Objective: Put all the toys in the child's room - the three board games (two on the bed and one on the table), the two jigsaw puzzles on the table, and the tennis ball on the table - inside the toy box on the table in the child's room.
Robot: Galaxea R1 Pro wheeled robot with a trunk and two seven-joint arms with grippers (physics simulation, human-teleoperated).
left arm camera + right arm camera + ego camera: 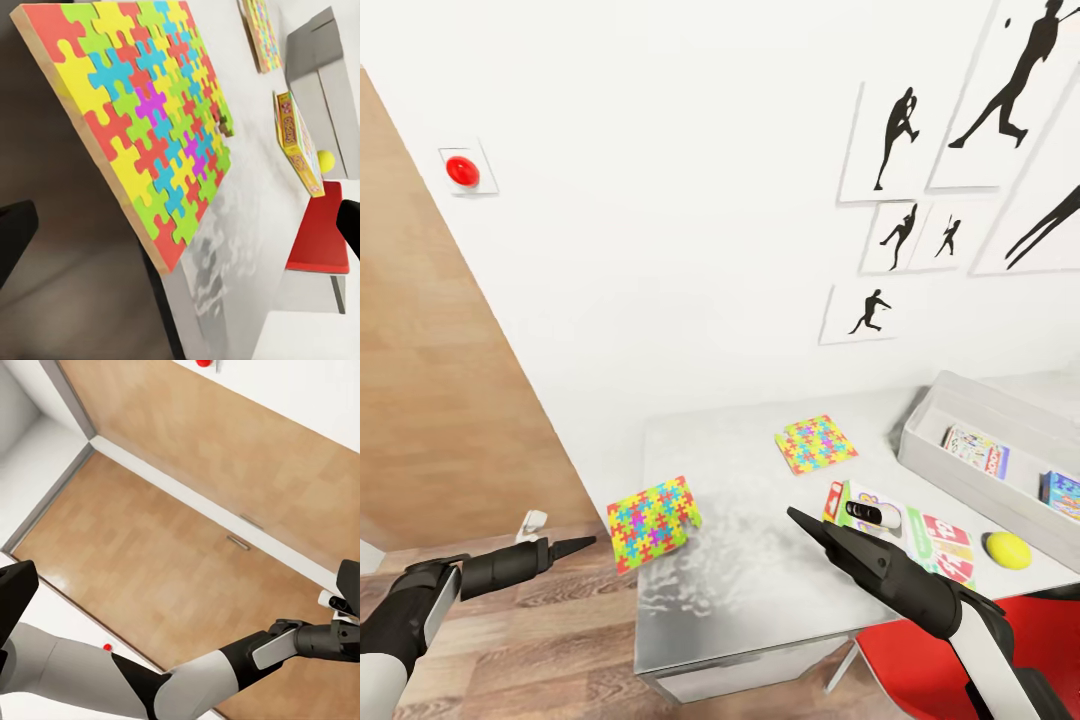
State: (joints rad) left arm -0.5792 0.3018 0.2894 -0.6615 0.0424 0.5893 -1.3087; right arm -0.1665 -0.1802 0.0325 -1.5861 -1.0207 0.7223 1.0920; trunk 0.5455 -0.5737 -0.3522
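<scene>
Flat multicoloured jigsaw-puzzle squares (pixel 653 521) (pixel 816 443): two were seen
Flat printed rectangular game boxes (pixel 900 528) (pixel 977 450) (pixel 1061 490): three
Small yellow-green ball (pixel 1008 550): one
Light-grey plastic tray (pixel 960 480): one

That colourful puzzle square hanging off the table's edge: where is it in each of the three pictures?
Head view: the jigsaw puzzle lies at the table's left side, overhanging the edge, just ahead of the left gripper.
Left wrist view: the same puzzle looms large and close, seen edge-on and tilted.
Right wrist view: it is not in this picture.
Shared landmark: the tennis ball beside the red chair seat.
</scene>
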